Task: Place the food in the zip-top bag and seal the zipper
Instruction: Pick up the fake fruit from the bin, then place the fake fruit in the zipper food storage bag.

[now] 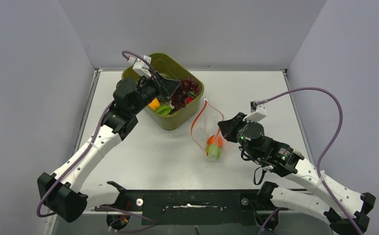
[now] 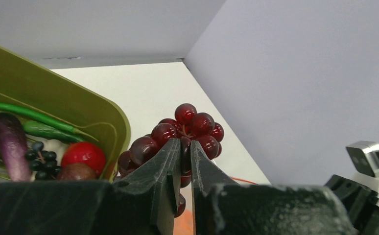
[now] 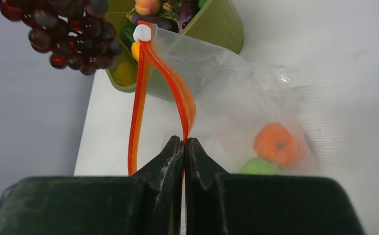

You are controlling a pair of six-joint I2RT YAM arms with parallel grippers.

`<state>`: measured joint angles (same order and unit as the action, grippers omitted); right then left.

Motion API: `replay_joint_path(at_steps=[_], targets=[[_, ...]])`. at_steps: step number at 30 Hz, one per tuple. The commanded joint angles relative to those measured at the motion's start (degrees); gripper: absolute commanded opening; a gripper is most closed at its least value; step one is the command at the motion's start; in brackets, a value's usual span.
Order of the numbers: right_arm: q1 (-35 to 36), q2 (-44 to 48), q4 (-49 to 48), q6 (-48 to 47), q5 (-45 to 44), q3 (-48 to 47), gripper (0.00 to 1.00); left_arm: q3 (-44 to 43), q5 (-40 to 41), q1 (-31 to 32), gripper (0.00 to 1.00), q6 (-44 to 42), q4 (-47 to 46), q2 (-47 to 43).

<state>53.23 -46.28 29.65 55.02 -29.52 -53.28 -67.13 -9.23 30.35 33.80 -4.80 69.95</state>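
Observation:
My left gripper (image 1: pixel 174 92) (image 2: pixel 186 147) is shut on a bunch of dark red grapes (image 1: pixel 185 92) (image 2: pixel 192 122), holding it in the air over the right rim of the olive tub (image 1: pixel 177 120). My right gripper (image 1: pixel 222 128) (image 3: pixel 183 142) is shut on the red-orange zipper (image 3: pixel 177 93) of the clear zip-top bag (image 1: pixel 208 127) (image 3: pixel 236 98). The bag's mouth gapes open toward the tub. An orange fruit (image 1: pixel 213 141) (image 3: pixel 275 144) and a green fruit (image 1: pixel 213 152) (image 3: pixel 258 166) lie inside the bag.
The tub (image 2: pixel 80 107) holds more food: a purple eggplant (image 2: pixel 11 144), green beans (image 2: pixel 40 117), a red fruit (image 2: pixel 83 154) and small dark grapes (image 2: pixel 41 159). A white slider (image 3: pixel 142 33) sits at the zipper's far end. Grey walls enclose the table.

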Motion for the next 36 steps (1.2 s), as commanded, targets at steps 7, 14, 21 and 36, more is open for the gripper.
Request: replay_joint_path(at_steps=[7,14,21,36], targets=[[-0.23,-1.77,-11.69,3.98,-1.74,0.74,0.0,1.95,-6.76,1.44,0.09,11.4,-8.8,-7.7],[-0.23,-4.43,-13.5,4.29,-0.55,0.7,0.0,6.11,-6.63,4.6,0.09,17.7,-15.61,-10.94],[-0.3,-5.53,-15.95,5.44,-0.19,0.8,0.0,8.74,-6.02,7.84,0.09,23.06,-19.67,-11.32],[-0.23,-3.02,-18.38,6.83,-0.22,2.71,0.0,17.46,-2.13,10.99,0.09,28.28,-23.95,-11.4]])
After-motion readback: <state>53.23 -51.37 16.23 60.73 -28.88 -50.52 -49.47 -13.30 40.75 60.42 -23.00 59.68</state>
